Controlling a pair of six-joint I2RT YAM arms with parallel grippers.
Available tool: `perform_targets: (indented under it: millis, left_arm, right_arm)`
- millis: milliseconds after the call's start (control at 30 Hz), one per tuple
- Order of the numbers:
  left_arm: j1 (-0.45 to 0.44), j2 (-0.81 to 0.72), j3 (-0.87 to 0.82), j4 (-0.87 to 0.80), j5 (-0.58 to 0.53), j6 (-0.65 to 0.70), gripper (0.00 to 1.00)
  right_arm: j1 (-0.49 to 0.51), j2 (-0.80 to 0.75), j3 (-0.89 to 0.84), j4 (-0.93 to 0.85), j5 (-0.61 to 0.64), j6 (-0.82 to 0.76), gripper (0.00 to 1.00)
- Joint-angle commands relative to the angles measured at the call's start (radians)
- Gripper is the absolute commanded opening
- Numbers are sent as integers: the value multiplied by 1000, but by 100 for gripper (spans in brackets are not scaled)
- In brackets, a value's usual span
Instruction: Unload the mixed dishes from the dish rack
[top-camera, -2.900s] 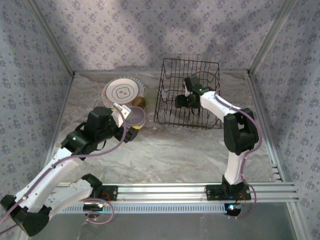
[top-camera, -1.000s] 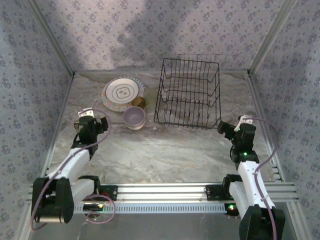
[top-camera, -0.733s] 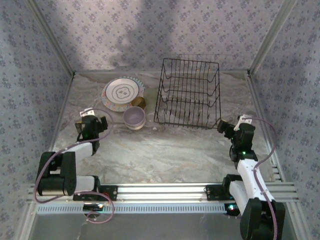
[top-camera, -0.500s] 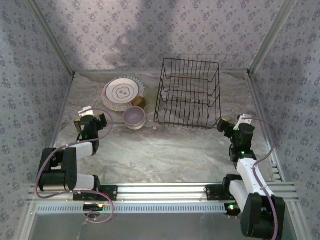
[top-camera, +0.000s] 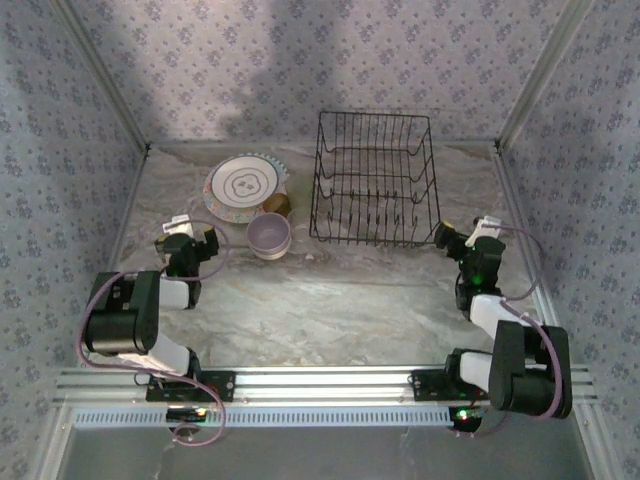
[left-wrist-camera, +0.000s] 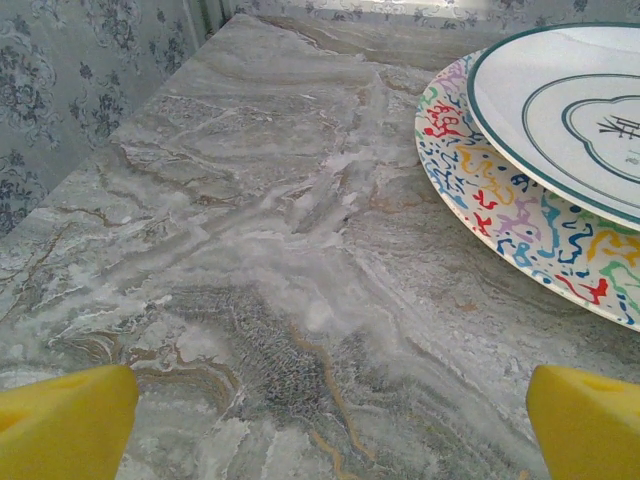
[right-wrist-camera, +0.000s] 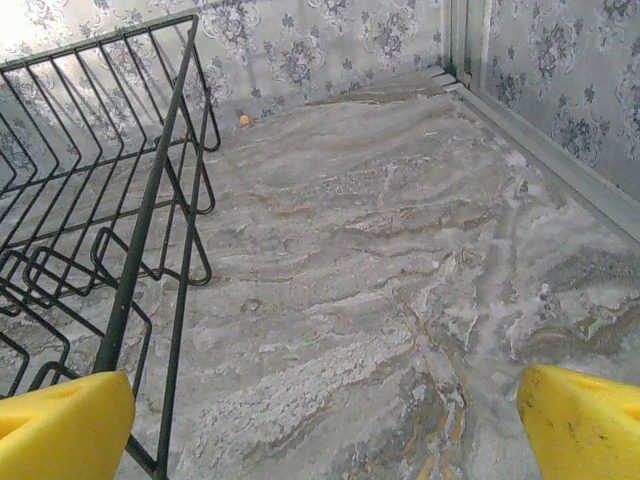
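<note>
The black wire dish rack (top-camera: 372, 180) stands at the back right with nothing in it; its near corner (right-wrist-camera: 110, 200) shows in the right wrist view. On the table to its left, a white plate with grey rings (top-camera: 243, 184) (left-wrist-camera: 570, 100) lies on a plate with multicoloured squiggles (left-wrist-camera: 500, 205). In front of them are a tan cup (top-camera: 277, 204) and a pale lilac bowl (top-camera: 268, 236). My left gripper (top-camera: 192, 243) (left-wrist-camera: 325, 430) is open over bare table left of the bowl. My right gripper (top-camera: 452, 238) (right-wrist-camera: 325, 425) is open just right of the rack.
Patterned walls with metal corner posts close in the marble table (top-camera: 340, 290) at the back and both sides. A rail (top-camera: 330, 382) carrying the arm bases runs along the near edge. Both arms are folded low near their bases.
Both arms have drawn back, the left from the bowl and the right out of the rack, and folded down. The rack now sits slightly farther back and straighter.
</note>
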Motion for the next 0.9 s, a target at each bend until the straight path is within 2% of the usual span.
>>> perform_targets:
  millis: [0,133,233,433,567,633,867]
  left_arm:
    - [2,3,24,24,17,9,99]
    - [1,3,25,21,17,10,99]
    - [1,3,25,21,17,9,99]
    - [1,2,25,21,18,10,99]
    - [0,2,25,22,17,9,99]
    - [1,2,25,21,18,10,99]
    - [1,2,27,18,16,10,99]
  right_arm:
    - [0,58,19,-14,41,-66,100]
    - [4,104,39,23,39,-70,100]
    - [13,179,28,132,26,-76,100]
    - [68,221,82,70,45,-134,100]
    - [81,318,23,278,64,-143,100]
    - [85,293,46,196,87,-133,100]
    - [101,305,54,199,120,-153,100]
